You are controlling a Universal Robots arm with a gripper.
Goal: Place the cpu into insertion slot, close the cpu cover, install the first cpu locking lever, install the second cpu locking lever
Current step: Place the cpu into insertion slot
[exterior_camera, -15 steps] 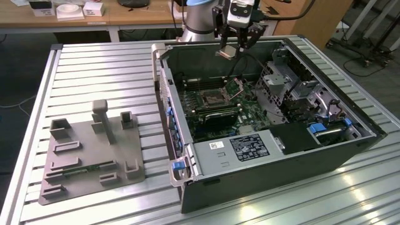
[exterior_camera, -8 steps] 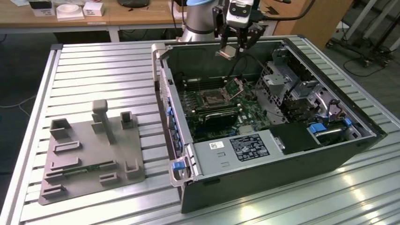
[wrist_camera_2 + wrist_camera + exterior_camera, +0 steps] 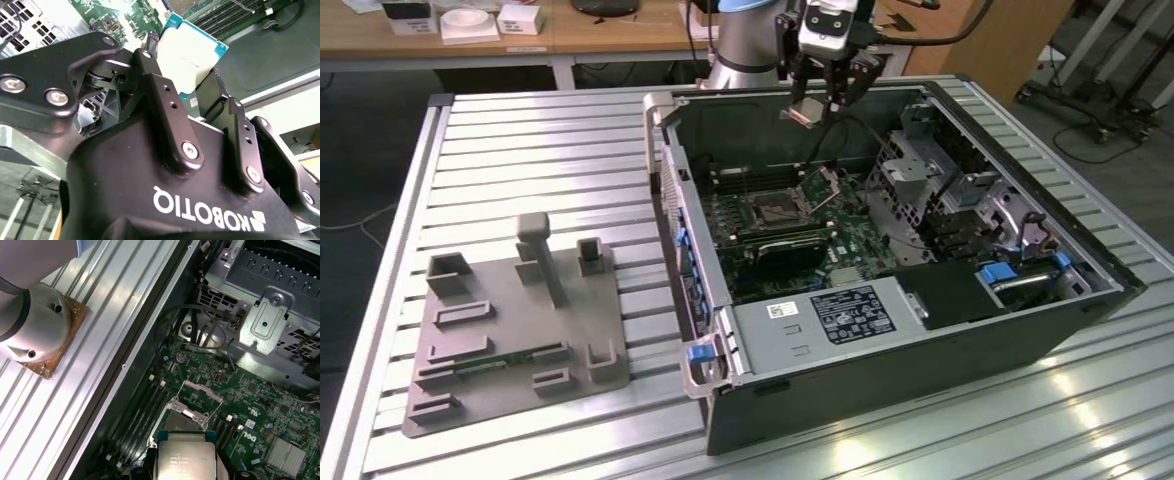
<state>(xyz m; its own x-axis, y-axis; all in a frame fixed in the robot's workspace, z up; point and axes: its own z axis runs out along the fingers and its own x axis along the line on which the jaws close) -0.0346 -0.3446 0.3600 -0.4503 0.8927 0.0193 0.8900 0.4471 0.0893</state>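
- Ribbed metal tabletop (image 3: 520, 150) fills my exterior view. An open computer case (image 3: 921, 350) lies on its side toward the edge at the exterior view's right. A grey fixture plate (image 3: 514, 330) sits toward the edge at the exterior view's left, well apart from the case.
- In the same view the gripper (image 3: 817, 108) hangs above the case's far wall, clamped on the cpu (image 3: 805, 110), which is up in the air and touching nothing else. Below it I can make out the insertion slot (image 3: 771, 212) on the green circuit board (image 3: 861, 245) inside the case. The cpu cover (image 3: 822, 186) is tilted up just beside it.
- In the second wrist view I see the fingers (image 3: 167, 105) part open, pinching the cpu (image 3: 192, 50) by two opposite edges. Its pale metal top faces the camera.
- In the first wrist view the cpu (image 3: 185, 457) hovers over the board near the insertion slot (image 3: 186, 421), which lies uncovered. The cpu cover (image 3: 202, 390) stands raised along one side of the slot. Long black memory slots (image 3: 142, 415) run beside the socket, and the arm's base (image 3: 35, 325) is bolted to the tabletop outside the case.
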